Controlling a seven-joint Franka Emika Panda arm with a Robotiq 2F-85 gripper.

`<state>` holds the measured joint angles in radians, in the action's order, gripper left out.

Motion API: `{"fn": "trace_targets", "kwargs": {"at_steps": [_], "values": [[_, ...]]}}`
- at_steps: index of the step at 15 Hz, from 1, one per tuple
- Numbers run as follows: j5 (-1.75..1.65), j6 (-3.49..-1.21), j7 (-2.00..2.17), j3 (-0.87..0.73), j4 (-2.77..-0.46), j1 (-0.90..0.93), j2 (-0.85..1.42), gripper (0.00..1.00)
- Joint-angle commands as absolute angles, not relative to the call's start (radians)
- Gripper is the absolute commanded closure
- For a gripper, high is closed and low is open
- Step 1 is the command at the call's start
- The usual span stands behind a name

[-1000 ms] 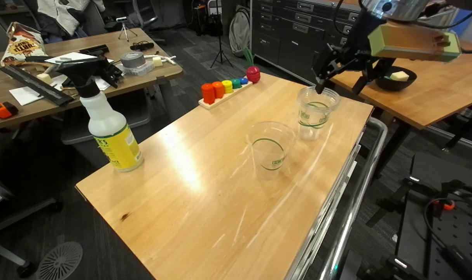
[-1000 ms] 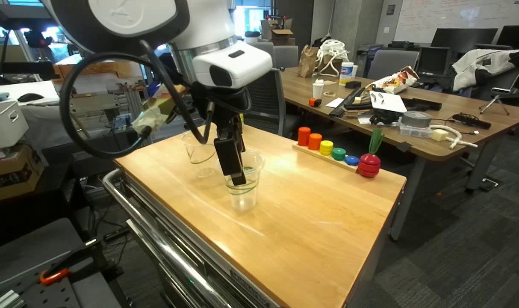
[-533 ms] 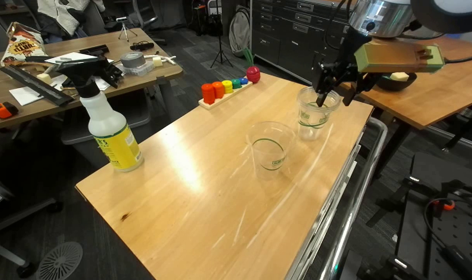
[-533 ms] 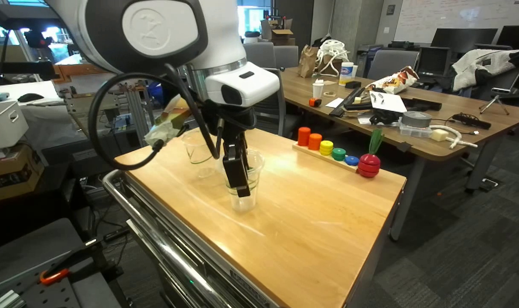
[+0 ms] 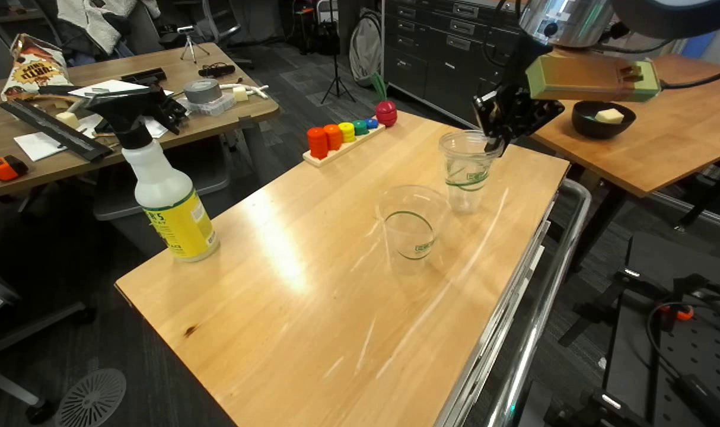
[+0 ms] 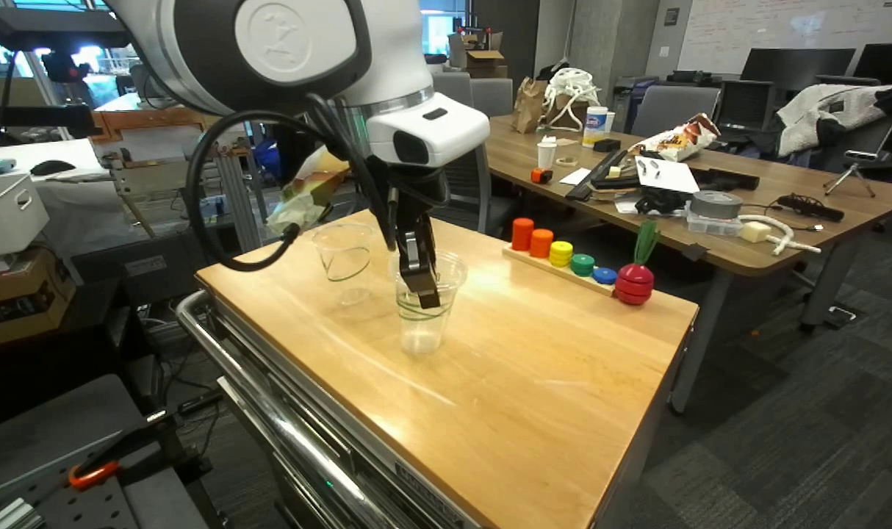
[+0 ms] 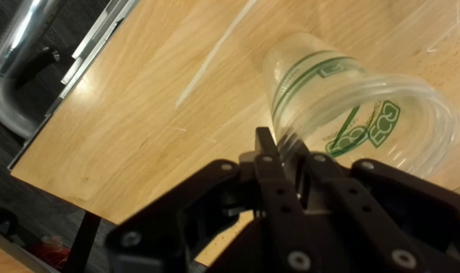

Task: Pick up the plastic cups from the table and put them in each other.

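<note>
Wrist view: fingers (image 7: pixel 268 172) clamped on nested cups (image 7: pixel 321 89). In both exterior views only: single cup (image 5: pixel 412 234), railed-edge side of bench (image 5: pixel 312 332).

The lone cup (image 5: pixel 410 237) (upright, near the nested cups (image 5: pixel 464 184) the hand (image 7: pixel 281 145) grips) blocks one way; between that cup and the spray bottle (image 5: pixel 182 222) the table (image 5: pixel 312 320) lies open.

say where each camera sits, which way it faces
In an exterior view: bottle end of the table, facing the stack; tool and arm show.
In an exterior view: opposite end, facing back past the stack, whiteboard beyond; arm and tool show.
Wrist view: on the arm, facing down at the stack; tool shows.
Both exterior views share stack, cup and blocks.
</note>
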<state>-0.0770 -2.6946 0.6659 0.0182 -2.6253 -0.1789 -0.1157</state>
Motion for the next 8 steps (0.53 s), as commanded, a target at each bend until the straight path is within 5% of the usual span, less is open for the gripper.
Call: {"fn": "trace_targets", "kwargs": {"at_steps": [1, 8], "values": [[0.059, -2.653, 0.575, -0.005, -2.595, -0.120, -0.096, 0.98], [0.070, -2.604, 0.561, 0.020, -2.544, -0.089, -0.142, 0.95]]}}
